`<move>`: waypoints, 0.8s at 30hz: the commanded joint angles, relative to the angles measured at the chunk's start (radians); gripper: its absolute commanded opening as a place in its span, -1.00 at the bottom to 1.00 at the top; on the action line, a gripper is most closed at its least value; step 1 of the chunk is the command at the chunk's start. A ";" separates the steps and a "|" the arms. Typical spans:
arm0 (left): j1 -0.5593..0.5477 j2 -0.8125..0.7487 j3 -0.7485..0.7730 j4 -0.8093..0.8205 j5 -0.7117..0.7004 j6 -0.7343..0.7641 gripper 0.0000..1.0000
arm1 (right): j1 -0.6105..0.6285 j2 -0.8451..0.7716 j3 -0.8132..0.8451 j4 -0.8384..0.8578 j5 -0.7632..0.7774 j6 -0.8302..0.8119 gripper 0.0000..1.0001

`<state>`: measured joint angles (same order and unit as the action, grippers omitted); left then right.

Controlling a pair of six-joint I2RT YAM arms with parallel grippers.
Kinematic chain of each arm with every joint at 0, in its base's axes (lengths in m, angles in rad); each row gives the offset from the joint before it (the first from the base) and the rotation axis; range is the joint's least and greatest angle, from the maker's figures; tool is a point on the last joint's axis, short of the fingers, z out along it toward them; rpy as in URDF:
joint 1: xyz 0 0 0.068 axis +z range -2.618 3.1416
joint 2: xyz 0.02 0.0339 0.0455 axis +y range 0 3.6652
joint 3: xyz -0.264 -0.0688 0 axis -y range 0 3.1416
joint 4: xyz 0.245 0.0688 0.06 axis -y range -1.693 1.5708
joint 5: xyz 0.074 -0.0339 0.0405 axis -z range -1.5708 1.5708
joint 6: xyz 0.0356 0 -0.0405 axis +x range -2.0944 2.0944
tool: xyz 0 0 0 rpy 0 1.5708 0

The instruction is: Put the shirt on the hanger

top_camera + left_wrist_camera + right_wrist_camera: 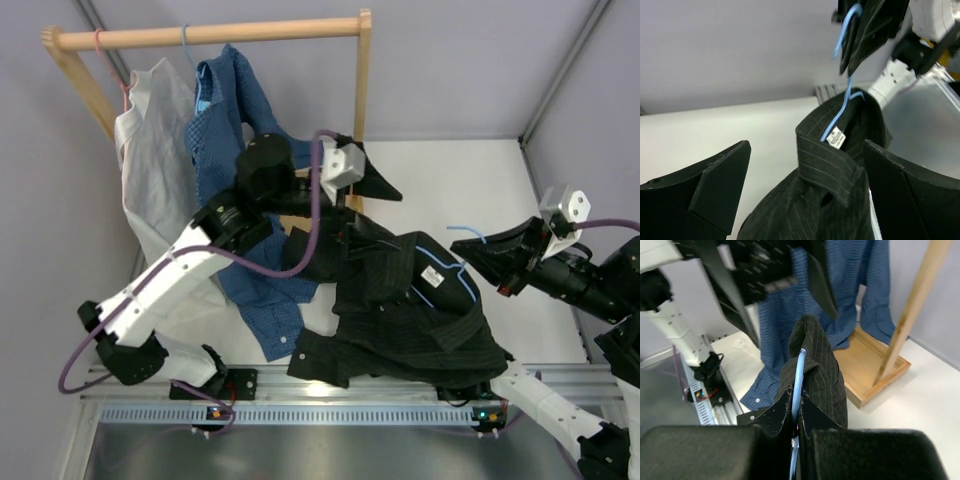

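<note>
The left arm (165, 280) rises from its near-left base and reaches far and to the right. Its wrist is bent so the left gripper (385, 187) points right, with its fingers (705, 190) spread wide apart. The right arm (585, 280) folds at the right edge and reaches leftward. The right gripper (480, 256) is pinched closed on the wire of the hanger (798, 375).
</note>
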<state>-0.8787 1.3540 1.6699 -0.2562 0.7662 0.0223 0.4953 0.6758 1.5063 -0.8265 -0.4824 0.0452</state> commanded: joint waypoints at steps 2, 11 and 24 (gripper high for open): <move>0.003 0.132 0.077 -0.172 0.258 0.073 0.95 | 0.006 -0.005 0.012 0.033 -0.147 -0.036 -1.00; 0.023 0.201 0.070 -0.173 0.412 0.013 0.44 | 0.006 0.013 0.008 0.069 -0.197 -0.065 -1.00; 0.050 0.178 0.024 -0.172 0.459 0.071 -1.00 | 0.008 -0.021 -0.056 0.102 -0.139 -0.053 -0.30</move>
<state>-0.8513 1.5700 1.7031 -0.4549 1.1938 0.0605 0.4946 0.6785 1.4750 -0.7864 -0.6147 -0.0059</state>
